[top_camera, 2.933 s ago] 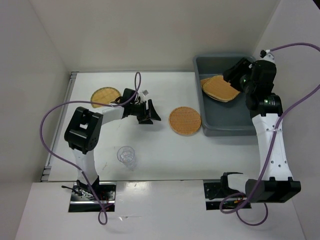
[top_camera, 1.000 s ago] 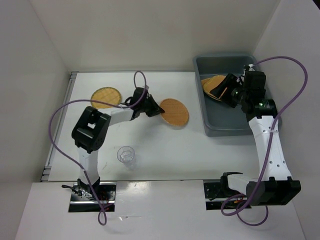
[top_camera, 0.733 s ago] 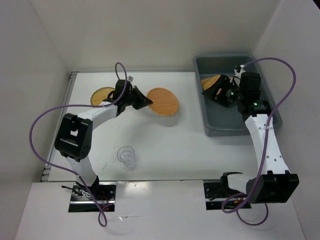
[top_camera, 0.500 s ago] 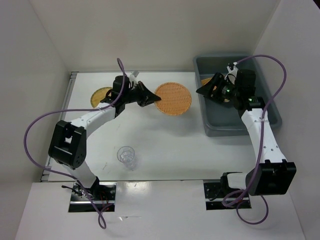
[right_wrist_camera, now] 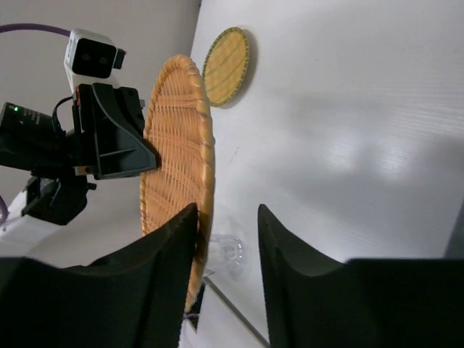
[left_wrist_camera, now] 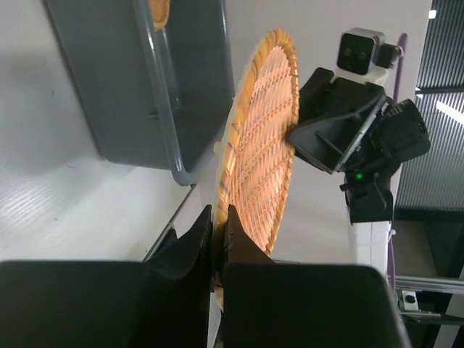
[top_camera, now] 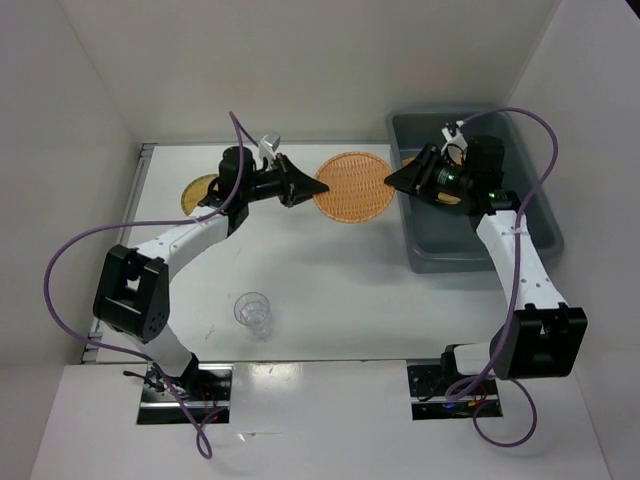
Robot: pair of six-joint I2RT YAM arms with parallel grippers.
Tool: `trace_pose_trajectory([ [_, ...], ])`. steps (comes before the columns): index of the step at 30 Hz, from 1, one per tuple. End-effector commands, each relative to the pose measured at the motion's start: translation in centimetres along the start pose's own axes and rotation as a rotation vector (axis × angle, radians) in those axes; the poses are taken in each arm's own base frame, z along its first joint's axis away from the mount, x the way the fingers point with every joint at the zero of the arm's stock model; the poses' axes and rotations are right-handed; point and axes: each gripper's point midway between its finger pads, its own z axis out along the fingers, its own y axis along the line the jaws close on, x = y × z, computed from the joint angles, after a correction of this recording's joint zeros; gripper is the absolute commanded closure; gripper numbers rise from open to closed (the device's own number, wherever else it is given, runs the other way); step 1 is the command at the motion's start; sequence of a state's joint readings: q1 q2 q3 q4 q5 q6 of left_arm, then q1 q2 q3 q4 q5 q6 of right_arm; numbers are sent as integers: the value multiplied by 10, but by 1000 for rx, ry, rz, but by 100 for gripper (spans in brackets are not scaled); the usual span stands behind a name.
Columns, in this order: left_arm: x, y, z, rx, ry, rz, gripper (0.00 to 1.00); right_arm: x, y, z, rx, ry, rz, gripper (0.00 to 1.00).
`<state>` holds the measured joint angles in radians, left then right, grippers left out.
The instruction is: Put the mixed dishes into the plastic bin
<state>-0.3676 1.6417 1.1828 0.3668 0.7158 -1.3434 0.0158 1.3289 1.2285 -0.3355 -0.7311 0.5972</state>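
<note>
My left gripper [top_camera: 320,187] is shut on the left rim of a round tan woven plate [top_camera: 352,186] and holds it in the air, left of the blue-grey plastic bin [top_camera: 455,262]. In the left wrist view the plate [left_wrist_camera: 261,152] stands on edge in the pinched jaws [left_wrist_camera: 220,217]. My right gripper [top_camera: 391,181] is open at the plate's right rim. In the right wrist view that rim [right_wrist_camera: 180,174] lies just inside the left finger [right_wrist_camera: 181,246]. Tan plates [top_camera: 412,160] lie in the bin. A second round plate [top_camera: 199,189] and a clear cup [top_camera: 253,312] sit on the table.
White walls close in the table at the back and on both sides. The bin [left_wrist_camera: 123,87] stands at the back right. Purple cables arc over both arms. In the right wrist view the second plate [right_wrist_camera: 226,65] and the cup [right_wrist_camera: 226,254] are visible past the held plate.
The left arm lifted the round plate off the table and carried it right towards the bin. The right gripper came out of the bin, leftwards to the plate's rim, its jaws narrowing.
</note>
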Motion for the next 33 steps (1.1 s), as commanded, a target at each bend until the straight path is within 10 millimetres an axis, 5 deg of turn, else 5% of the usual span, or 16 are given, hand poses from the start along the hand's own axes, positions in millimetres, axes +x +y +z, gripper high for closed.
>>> trace_pose_trajectory([
  [1,6,-52,1,146,33,80,100,5,9,10,-71,25,-4,58],
  [7,10,-45,20,145,50,58,100,12,16,11,-130,56,32,81],
  [8,8,-38,24,131,41,47,100,11,17,11,-134,51,35,94],
  [9,7,-34,26,125,43,41,90,10,13,14,-118,46,42,100],
  [12,0,-25,29,84,-4,43,6,-4,13,14,-83,-3,30,100],
  [13,-1,-15,30,33,-8,27,0,-12,13,12,-53,-31,30,100],
  [16,-22,-10,26,-12,-68,85,0,-46,4,2,35,-135,26,100],
  [20,-73,4,-19,-97,-226,115,0,-103,-37,-21,210,-308,42,100],
  [26,-82,41,-64,-192,-291,83,0,-170,-107,-64,498,-532,68,100],
  [30,-74,55,-71,-226,-284,73,0,-188,-159,-69,656,-586,103,100],
  [33,-78,73,-82,-274,-313,47,0,-194,-180,-68,707,-596,121,100],
])
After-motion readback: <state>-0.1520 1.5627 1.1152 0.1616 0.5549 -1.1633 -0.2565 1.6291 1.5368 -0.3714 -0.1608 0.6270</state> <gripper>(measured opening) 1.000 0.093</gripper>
